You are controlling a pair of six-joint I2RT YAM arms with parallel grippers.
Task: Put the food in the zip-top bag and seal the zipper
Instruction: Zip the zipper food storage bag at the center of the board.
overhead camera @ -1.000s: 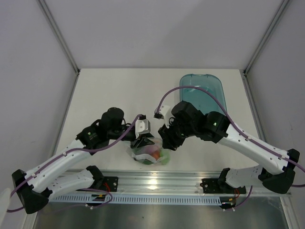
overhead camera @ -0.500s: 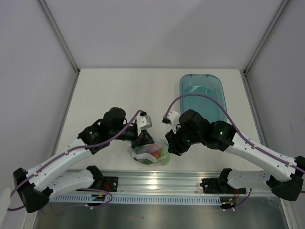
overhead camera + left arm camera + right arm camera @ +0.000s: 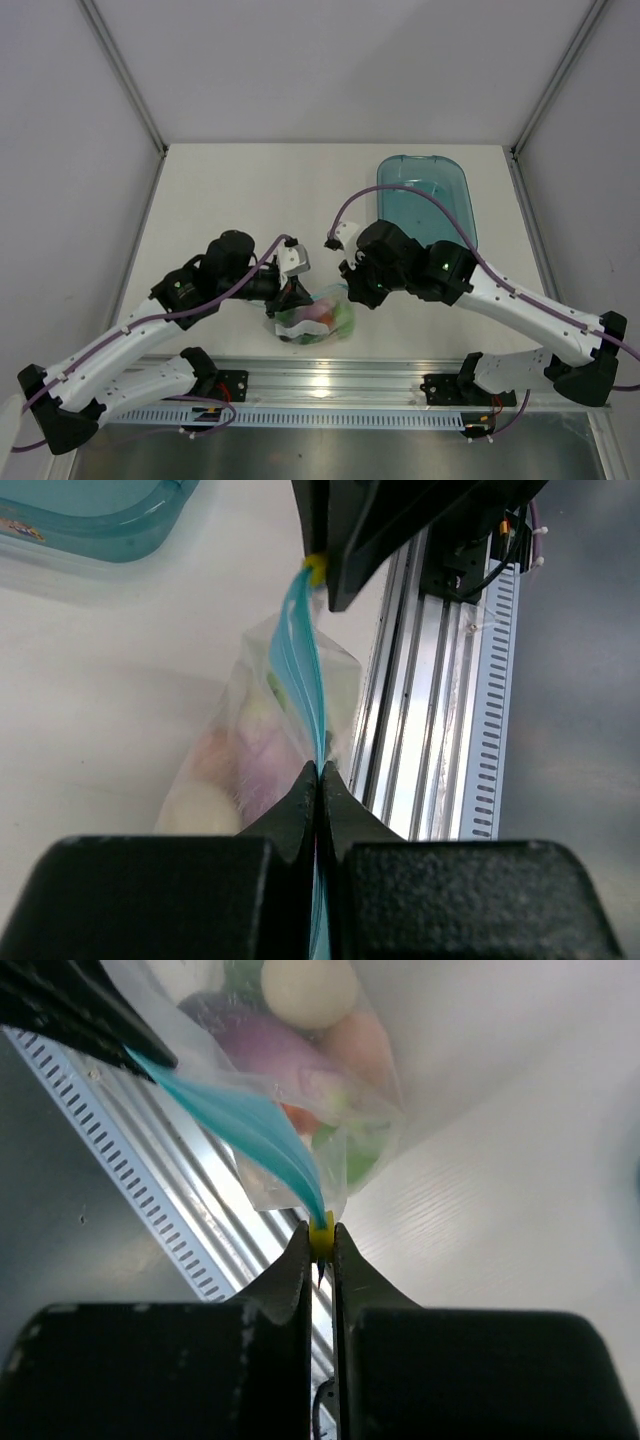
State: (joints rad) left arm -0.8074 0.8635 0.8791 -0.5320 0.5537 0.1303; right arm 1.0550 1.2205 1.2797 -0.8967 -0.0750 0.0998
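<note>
The clear zip-top bag (image 3: 318, 320) stands near the table's front edge between both arms. Through its plastic the food shows: a white round piece (image 3: 308, 988), a purple eggplant (image 3: 265, 1040), and pink and green pieces. The light blue zipper (image 3: 306, 660) runs taut between the two grippers. My left gripper (image 3: 320, 771) is shut on one end of the strip. At the other end my right gripper (image 3: 321, 1236) is shut on a small yellow slider (image 3: 321, 1230). In the top view the left gripper (image 3: 294, 298) and the right gripper (image 3: 351, 292) flank the bag's mouth.
A translucent blue oval tray (image 3: 425, 195) lies at the back right of the table. An aluminium rail (image 3: 330, 385) runs along the front edge, just below the bag, with both arm bases bolted to it.
Both grippers have closed. The left shut on the zipper's left end. The right stayed at the bag's right side and shut on the yellow slider.
</note>
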